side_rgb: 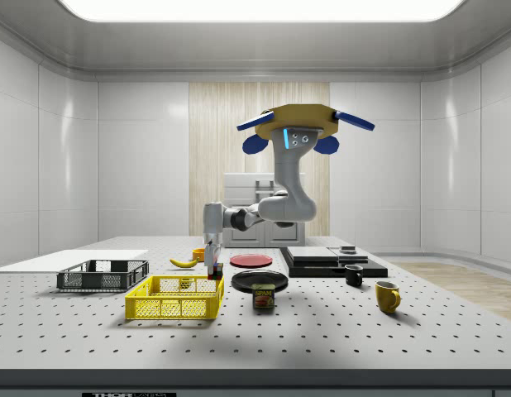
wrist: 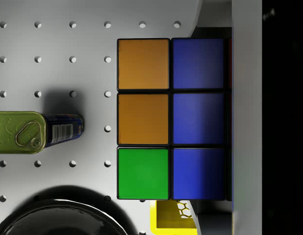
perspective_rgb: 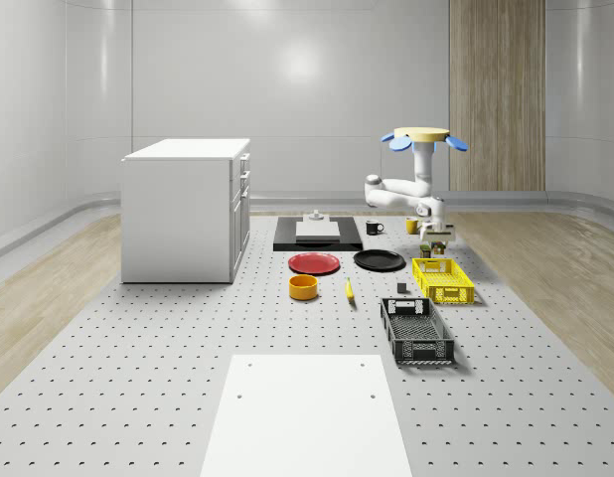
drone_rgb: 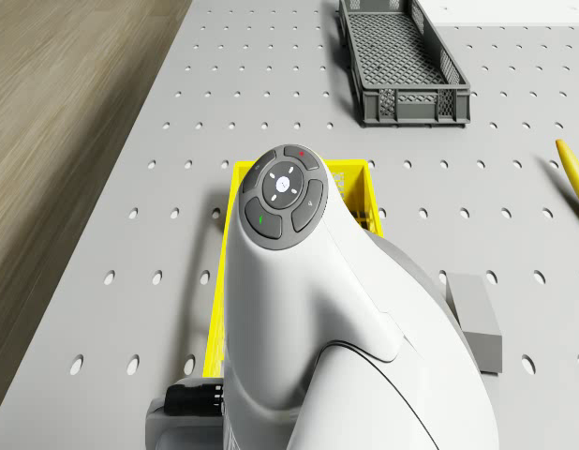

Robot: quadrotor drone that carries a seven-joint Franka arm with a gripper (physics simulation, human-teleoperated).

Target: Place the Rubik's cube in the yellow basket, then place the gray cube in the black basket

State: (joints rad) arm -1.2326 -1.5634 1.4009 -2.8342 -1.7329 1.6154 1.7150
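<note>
We hover with the drone (side_rgb: 298,122) in the upper centre of the side view, above the far end of the perforated table (perspective_rgb: 138,397), our arm reaching down toward the yellow basket (side_rgb: 174,298). Our gripper (side_rgb: 212,266) is clamped on the Rubik's cube (wrist: 171,119), which sits right in front of the wrist camera with its orange, blue and green tiles facing us; we carry it clear of the table, so it can pass over the basket wall. In the side view the cube hangs at the right end of the yellow basket, just above its rim, and in the wrist view a yellow corner peeks out at the bottom edge beneath the cube, so we judge we are at the basket's edge rather than over its middle. The Spam can (side_rgb: 264,296) and the black plate (side_rgb: 260,280) lie just beside. The gray cube (drone_rgb: 474,317) waits near the yellow basket, and the black basket (perspective_rgb: 416,331) stands further on
</note>
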